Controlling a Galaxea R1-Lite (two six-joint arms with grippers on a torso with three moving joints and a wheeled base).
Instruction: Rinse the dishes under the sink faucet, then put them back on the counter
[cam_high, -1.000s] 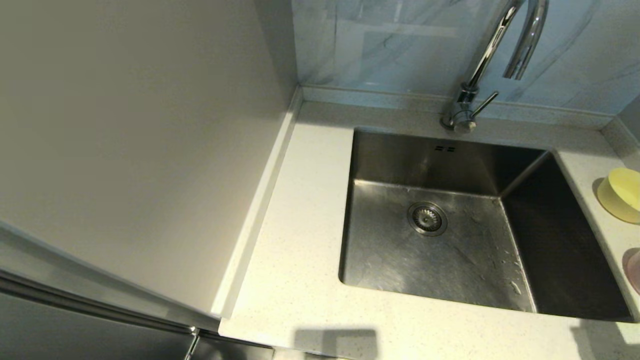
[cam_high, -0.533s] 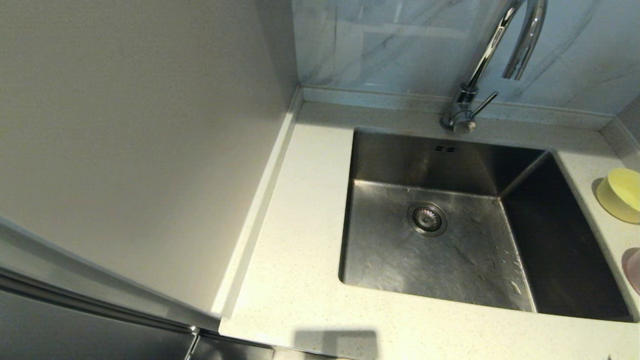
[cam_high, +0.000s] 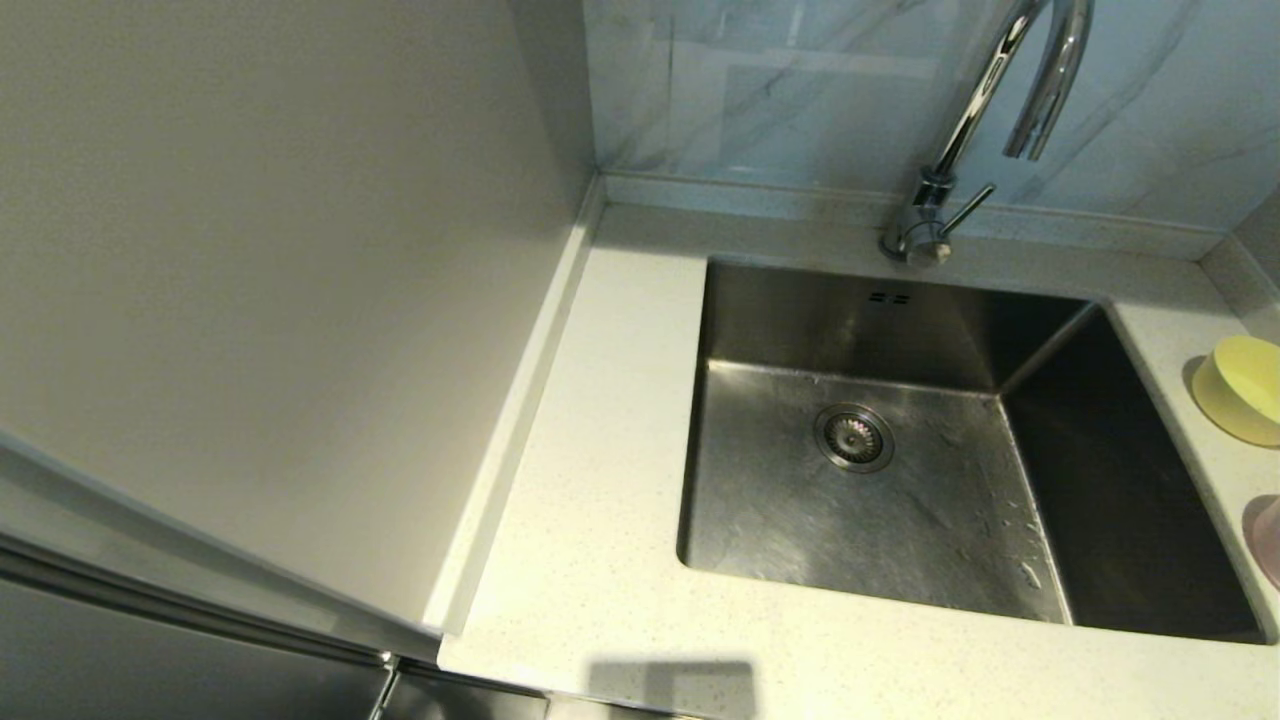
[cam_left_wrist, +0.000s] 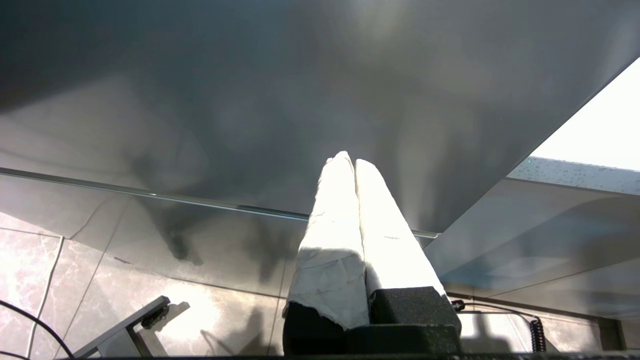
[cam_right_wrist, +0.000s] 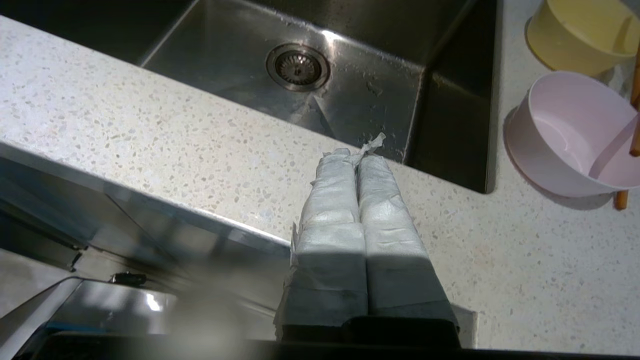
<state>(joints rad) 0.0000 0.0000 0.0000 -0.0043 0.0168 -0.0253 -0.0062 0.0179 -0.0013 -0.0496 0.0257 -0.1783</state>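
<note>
- The right gripper (cam_right_wrist: 356, 152) hangs over the front strip of the desk (cam_right_wrist: 150, 145), its two white-wrapped fingers pressed flat together with nothing between them.
- The left gripper (cam_left_wrist: 349, 161) is parked low beside a dark cabinet front, well away from the work; its fingers are likewise together and bare.
- One pink bowl (cam_right_wrist: 575, 132) sits ahead of the right fingers and off to one side, upright on the desk just past the sink's side edge.
- One yellow bowl (cam_right_wrist: 580, 35) stands farther out along the same strip, close behind the pink one.
- The chopsticks (cam_right_wrist: 629, 160) show only as brown ends, leaning over the pink bowl's far rim; I cannot count them.
- One sink (cam_right_wrist: 350, 90), straight ahead of the right fingers, holds no dishes; water marks spot its floor around the drain (cam_right_wrist: 297, 66).
- One faucet (cam_high: 985, 110) arches over the sink's back; no water runs.
- With every dish on the desk and both grippers bare, the task looks either finished or not begun; I cannot tell which.
</note>
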